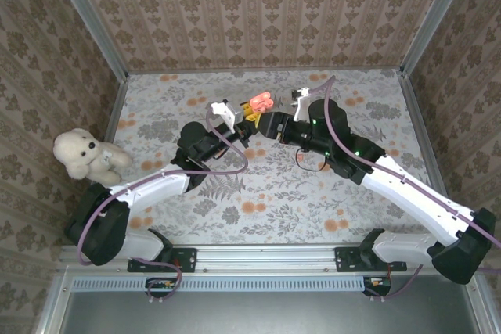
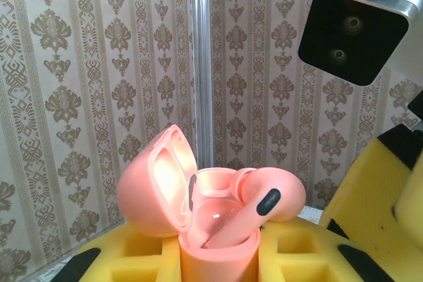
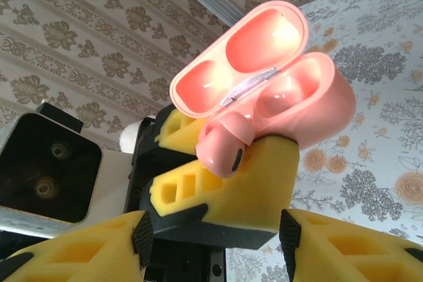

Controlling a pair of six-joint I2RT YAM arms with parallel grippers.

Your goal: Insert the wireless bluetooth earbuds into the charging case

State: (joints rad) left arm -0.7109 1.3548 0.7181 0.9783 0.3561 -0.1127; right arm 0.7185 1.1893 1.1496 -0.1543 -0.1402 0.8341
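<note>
You have left jaws clenched on the open pink charging case (image 2: 218,259), its base hidden, one earbud (image 2: 271,197) poking out, lower end unseen, right jaws spread.

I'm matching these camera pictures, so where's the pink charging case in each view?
Top external: charging case just above centre, between the two arms' tips.
Left wrist: case at bottom centre, lid open to the left.
Right wrist: case right of centre, upper half, lid open.
Shared landmark: yellow fingers of the left gripper clamping it.
</note>
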